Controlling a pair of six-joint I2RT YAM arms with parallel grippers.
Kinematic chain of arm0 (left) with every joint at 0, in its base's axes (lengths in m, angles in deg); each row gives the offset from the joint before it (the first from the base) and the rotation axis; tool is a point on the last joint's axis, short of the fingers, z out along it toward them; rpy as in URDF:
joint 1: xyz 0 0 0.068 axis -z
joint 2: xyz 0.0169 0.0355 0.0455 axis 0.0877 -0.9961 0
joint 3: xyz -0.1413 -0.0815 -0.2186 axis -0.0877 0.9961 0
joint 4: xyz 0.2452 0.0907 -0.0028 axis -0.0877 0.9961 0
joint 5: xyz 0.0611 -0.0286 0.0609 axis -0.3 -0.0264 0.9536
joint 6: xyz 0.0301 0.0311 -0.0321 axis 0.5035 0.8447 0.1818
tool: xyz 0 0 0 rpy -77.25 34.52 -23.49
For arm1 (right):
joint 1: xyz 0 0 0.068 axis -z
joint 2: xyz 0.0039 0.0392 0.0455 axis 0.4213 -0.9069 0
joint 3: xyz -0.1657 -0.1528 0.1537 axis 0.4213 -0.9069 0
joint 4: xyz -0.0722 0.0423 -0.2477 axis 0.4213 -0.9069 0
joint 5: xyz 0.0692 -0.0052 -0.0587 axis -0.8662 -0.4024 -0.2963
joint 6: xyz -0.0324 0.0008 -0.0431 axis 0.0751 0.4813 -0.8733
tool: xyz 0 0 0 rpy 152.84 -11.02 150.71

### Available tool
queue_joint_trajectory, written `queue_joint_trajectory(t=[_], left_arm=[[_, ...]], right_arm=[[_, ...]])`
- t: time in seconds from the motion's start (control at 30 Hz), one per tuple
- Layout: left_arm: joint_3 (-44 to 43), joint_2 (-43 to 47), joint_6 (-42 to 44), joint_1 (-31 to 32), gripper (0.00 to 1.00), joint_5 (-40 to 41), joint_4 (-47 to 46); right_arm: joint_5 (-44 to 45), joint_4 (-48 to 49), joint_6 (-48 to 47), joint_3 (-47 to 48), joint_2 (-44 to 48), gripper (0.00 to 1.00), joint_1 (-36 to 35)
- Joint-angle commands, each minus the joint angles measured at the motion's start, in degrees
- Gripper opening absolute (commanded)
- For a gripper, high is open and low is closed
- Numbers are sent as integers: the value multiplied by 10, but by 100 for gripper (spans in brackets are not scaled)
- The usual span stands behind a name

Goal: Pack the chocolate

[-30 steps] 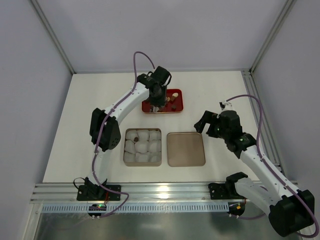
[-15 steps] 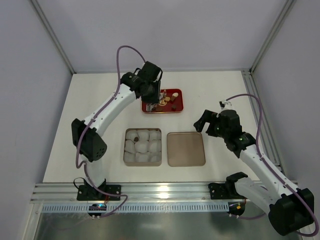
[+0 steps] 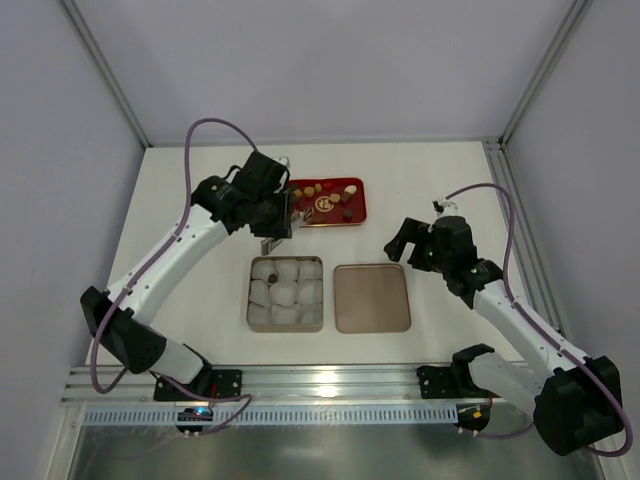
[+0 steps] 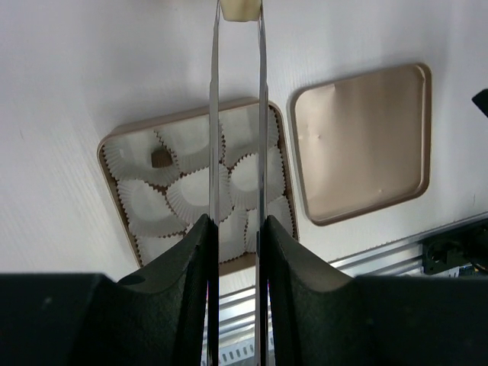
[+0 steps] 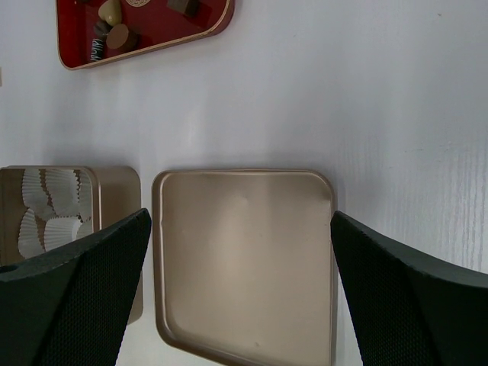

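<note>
Left gripper (image 4: 239,14) clamped on a cream chocolate (image 4: 239,6) at its tips. Tin (image 4: 183,120) is under the fingers with one dark chocolate (image 4: 160,158) inside. Tray (image 3: 361,205) is just past the tips. Right gripper (image 5: 240,219) is spread wide over the lid (image 5: 244,305).

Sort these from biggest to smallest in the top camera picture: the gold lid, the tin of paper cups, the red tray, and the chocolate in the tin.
1. tin of paper cups and gold lid: they look about the same, so no ranking.
2. red tray.
3. chocolate in the tin, by far the smallest.
</note>
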Motion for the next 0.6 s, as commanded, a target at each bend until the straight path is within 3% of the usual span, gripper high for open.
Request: queue_joint_trajectory(t=[0.0,0.57], left_arm=[[27,55,-7,2,31,-12,7],[177,169,-7,2,31,-25,13]], right_arm=[[-1,33,7,14,-12,100,1],[4,34,8,12,-19,100,1]])
